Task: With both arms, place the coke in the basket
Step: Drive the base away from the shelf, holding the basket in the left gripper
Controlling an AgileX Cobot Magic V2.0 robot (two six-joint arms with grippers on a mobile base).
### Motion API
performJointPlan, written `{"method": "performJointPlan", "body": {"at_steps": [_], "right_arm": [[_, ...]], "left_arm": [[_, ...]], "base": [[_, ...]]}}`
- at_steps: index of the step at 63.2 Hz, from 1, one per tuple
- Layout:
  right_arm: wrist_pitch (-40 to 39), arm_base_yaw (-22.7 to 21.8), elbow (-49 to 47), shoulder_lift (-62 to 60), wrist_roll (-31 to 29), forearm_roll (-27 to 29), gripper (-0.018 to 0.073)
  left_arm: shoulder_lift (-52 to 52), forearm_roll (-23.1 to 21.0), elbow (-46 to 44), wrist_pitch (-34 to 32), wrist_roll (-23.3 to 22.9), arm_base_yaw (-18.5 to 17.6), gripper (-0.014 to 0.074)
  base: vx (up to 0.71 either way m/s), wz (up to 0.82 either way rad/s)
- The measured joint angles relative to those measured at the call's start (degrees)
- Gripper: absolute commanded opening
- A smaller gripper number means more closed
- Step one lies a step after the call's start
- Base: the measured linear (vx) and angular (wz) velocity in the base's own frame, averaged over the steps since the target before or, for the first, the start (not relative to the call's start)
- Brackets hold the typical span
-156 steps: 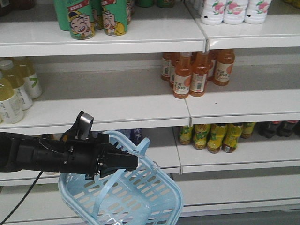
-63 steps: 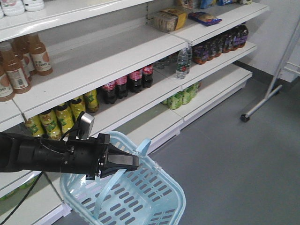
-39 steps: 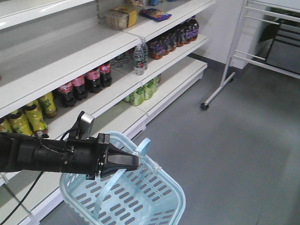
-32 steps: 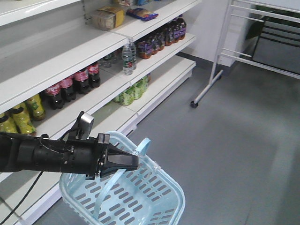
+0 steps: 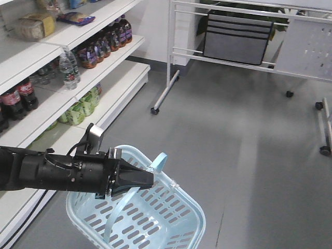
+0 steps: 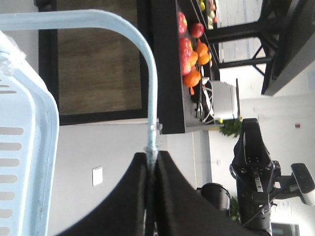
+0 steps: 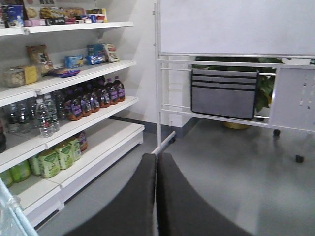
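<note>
The pale blue basket (image 5: pixel 155 218) hangs low in the front view, carried by one swing handle (image 5: pixel 158 161). My left gripper (image 5: pixel 150 179), on the black arm coming in from the left, is shut on that handle. The left wrist view shows both black fingers (image 6: pixel 170 196) pinching the handle (image 6: pixel 147 73), with the basket's rim (image 6: pixel 29 147) at left. My right gripper (image 7: pixel 156 156) shows only in the two wrist views, shut and empty, pointing over the grey floor. The coke is on the shelf at the left edge of the front view. The basket looks empty.
White shelves (image 5: pixel 62 104) run along the left with dark cola bottles (image 5: pixel 23 96), water and green bottles. A white wheeled rack (image 5: pixel 171 57) with a grey pouch (image 5: pixel 236 39) stands at the back. Grey floor lies ahead and to the right.
The whole view has swung right: the shelves slid off to the left and the wheeled rack and open floor came in. The left gripper and the basket keep their place in the frame.
</note>
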Motion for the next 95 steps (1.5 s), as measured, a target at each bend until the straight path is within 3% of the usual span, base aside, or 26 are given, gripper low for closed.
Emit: {"method": "performJointPlan", "body": {"at_steps": [65, 95], "right_arm": [[0.00, 0.00, 0.00, 0.00, 0.00, 0.00, -0.0010], [0.00, 0.00, 0.00, 0.00, 0.00, 0.00, -0.0010]], "left_arm": [[0.00, 0.00, 0.00, 0.00, 0.00, 0.00, -0.0006], [0.00, 0.00, 0.00, 0.00, 0.00, 0.00, -0.0006]], "base": [[0.05, -0.36], [0.13, -0.12]]}}
